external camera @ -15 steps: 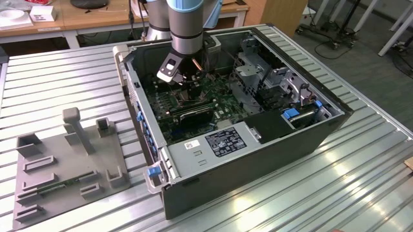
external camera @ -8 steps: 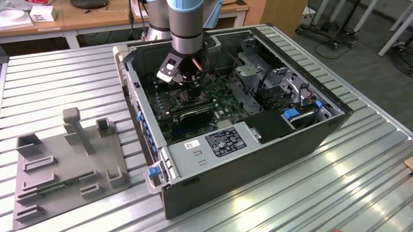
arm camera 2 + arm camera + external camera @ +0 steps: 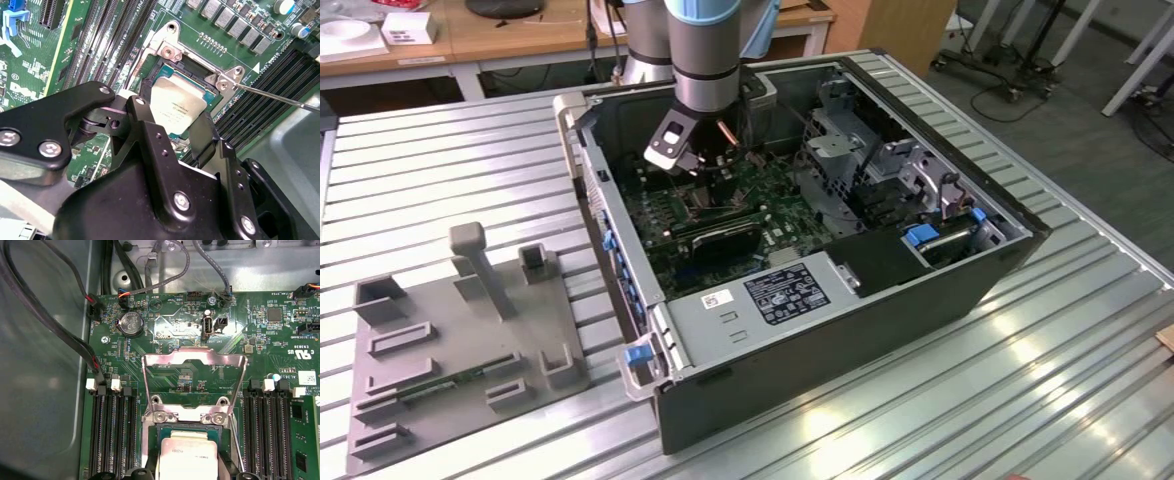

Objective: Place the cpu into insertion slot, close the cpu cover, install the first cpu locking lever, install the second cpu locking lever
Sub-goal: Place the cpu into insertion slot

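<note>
1. Tool (image 3: 170, 119) first: we see its black fingers (image 3: 145, 130) pressed against opposite edges of the cpu (image 3: 177, 102), clamped on it.
2. We find the cpu squarely over the insertion slot (image 3: 192, 75), silver top facing up. We cannot tell whether it is fully seated.
3. In the first wrist view, the cpu cover (image 3: 149, 380) is swung open, hinged back from the slot and clear of the chip.
4. We see a thin locking lever (image 3: 280, 97) reaching out from one corner of the slot across the memory slots (image 3: 265, 117), not latched down.
5. In the exterior view, the arm (image 3: 707, 50) reaches down into the open computer case (image 3: 854, 330), which lies on a ribbed metal surface (image 3: 1041, 380).
6. We note a grey fixture tray (image 3: 454, 340) on that surface, beside the case toward the exterior view's left.
</note>
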Robot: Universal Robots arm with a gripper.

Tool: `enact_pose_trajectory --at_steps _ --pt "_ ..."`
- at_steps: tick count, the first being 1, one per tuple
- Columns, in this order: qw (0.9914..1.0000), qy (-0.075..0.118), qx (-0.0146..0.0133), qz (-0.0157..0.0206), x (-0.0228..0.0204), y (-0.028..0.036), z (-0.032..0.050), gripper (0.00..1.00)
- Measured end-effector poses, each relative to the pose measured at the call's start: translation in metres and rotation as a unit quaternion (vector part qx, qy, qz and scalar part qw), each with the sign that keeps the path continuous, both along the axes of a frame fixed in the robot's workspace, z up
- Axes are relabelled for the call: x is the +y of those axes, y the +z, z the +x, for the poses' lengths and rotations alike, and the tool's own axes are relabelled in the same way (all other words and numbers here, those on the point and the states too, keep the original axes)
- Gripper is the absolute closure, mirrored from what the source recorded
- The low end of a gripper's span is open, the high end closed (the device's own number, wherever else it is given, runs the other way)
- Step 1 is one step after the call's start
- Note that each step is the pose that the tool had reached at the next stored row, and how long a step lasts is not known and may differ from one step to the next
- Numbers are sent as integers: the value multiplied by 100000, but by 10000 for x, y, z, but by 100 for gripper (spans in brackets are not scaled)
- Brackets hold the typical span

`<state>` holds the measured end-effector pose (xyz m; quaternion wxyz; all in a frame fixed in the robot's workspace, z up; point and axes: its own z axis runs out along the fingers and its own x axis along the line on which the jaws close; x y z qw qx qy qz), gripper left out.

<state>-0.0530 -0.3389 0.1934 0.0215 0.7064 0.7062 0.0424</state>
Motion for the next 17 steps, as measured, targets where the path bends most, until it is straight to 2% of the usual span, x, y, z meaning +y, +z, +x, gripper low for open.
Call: enact_pose_trajectory --at_steps 11,17 --pt "100000 -2 -6 3 1 3 1 46" --pt "100000 -1 -3 9 1 62 0 46"
